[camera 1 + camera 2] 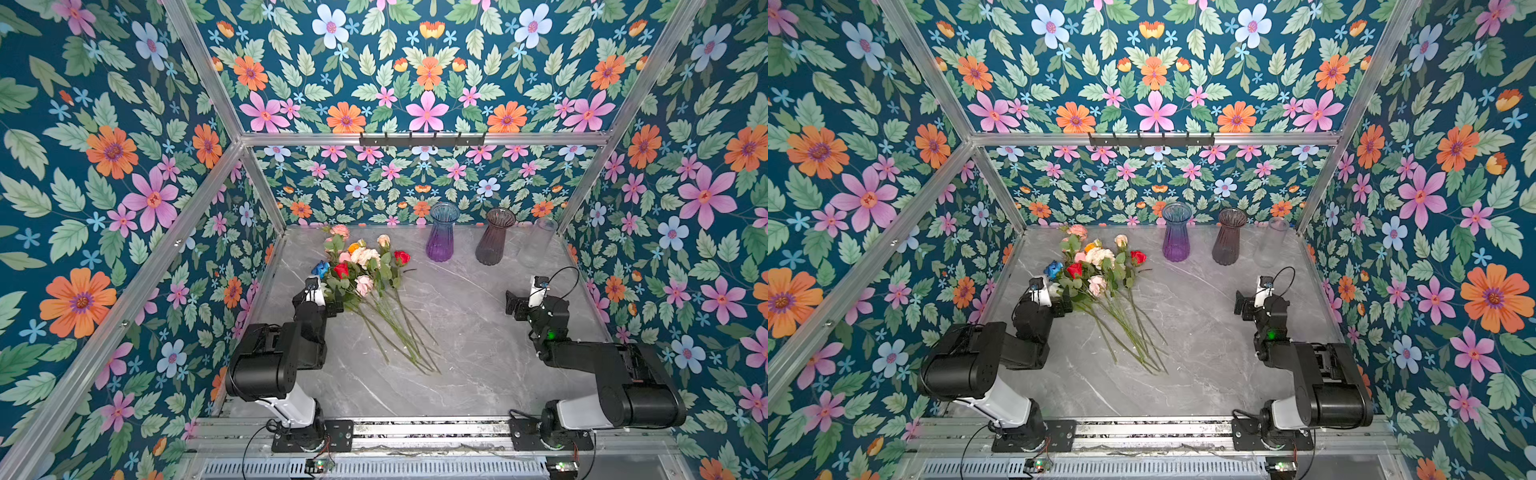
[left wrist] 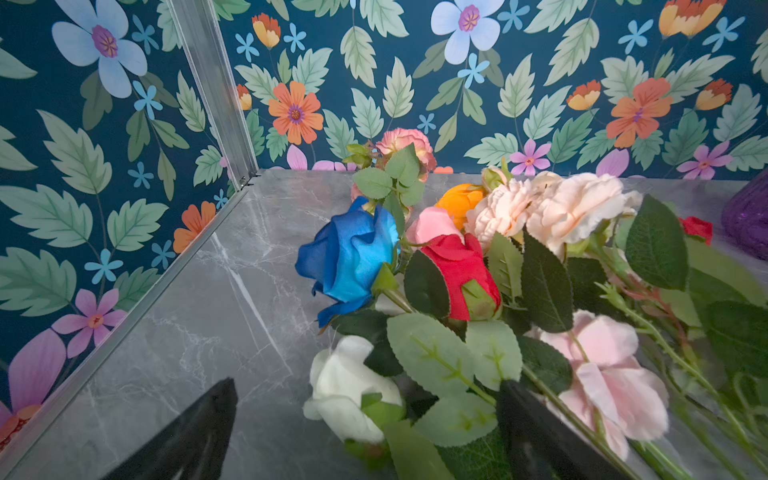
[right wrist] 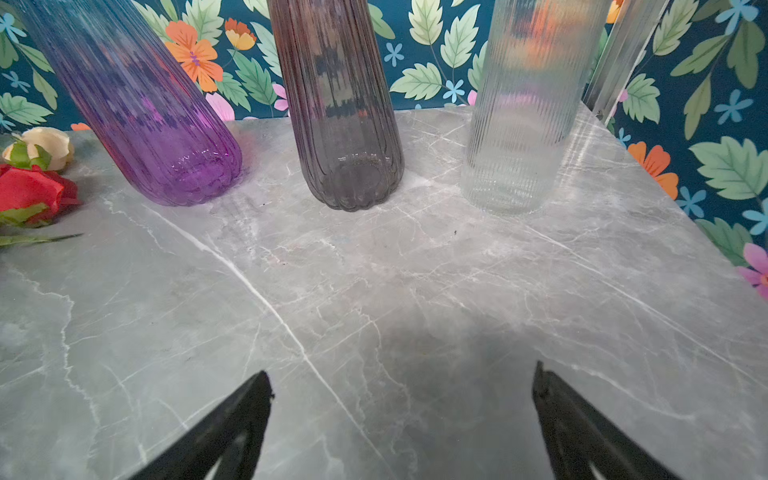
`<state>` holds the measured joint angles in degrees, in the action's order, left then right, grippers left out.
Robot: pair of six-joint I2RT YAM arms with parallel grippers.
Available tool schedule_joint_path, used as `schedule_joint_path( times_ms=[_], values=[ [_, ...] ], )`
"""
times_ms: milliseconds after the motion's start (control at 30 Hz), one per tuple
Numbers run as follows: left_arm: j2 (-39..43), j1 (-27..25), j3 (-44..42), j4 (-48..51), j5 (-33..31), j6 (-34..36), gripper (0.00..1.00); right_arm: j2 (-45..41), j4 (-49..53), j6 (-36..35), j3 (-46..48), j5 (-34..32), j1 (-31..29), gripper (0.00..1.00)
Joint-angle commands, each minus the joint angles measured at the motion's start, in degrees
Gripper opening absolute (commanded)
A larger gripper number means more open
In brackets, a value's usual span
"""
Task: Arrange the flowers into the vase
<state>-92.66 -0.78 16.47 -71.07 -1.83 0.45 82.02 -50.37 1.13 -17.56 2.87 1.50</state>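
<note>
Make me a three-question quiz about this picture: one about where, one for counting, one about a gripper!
1. Where are the flowers? A in a vase; B lying on the table; C on the hooks.
2. How many vases stand at the back? A two; B three; C five.
3. The right gripper is: A open and empty; B shut on a rose; C shut on a vase.
Answers: 1 B, the stems rest flat on it. 2 B, purple vase, brown vase, clear vase in a row. 3 A, its jaws stand apart with nothing between.
</note>
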Motion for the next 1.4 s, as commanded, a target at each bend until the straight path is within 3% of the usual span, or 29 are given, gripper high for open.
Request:
schedule_joint_path(
  times_ms=[0, 1000, 1067, 1100, 1200, 1267, 1300, 1367],
  values=[
    [0.03, 0.03, -0.03, -0.74, -0.28, 0.17, 1.0, 0.07, 0.12, 0.46, -0.13, -0.4, 0.0, 0.99],
    [0.03, 0.05, -0.08, -0.77, -0.49, 0.09, 1.0, 0.15, 0.25, 0.81, -0.21, -0.33, 0.07, 0.99],
    [0.47, -0.87, -1.49, -3.27, -3.43, 0.25, 1.0, 0.07, 0.27, 0.68, -0.26, -0.8, 0.08, 0.99],
    [1.59, -2.38, -3.36, -6.1, -8.13, 0.56, 1.0, -0.01, -0.32, 0.65, 0.06, -2.16, -0.31, 0.99],
    [10.05, -8.93, -6.66, -5.92, -19.49, 4.64, 1.0, -2.88, -6.78, -1.16, 3.47, -13.05, -4.79, 0.99],
    [18.12, -13.61, -5.3, 3.22, -22.06, 6.06, 1.0, -11.0, 7.15, -3.49, 0.26, -21.42, -10.89, 0.99],
    [22.1, -14.47, -4.0, 9.02, -21.26, 1.45, 1.0, -15.58, 19.19, -1.79, -4.06, -18.82, -11.43, 0.99],
    [27.96, -15.62, -1.67, 17.72, -16.77, -5.33, 1.0, -20.28, 30.22, 4.43, -9.77, -19.07, -11.34, 0.99]
  ],
)
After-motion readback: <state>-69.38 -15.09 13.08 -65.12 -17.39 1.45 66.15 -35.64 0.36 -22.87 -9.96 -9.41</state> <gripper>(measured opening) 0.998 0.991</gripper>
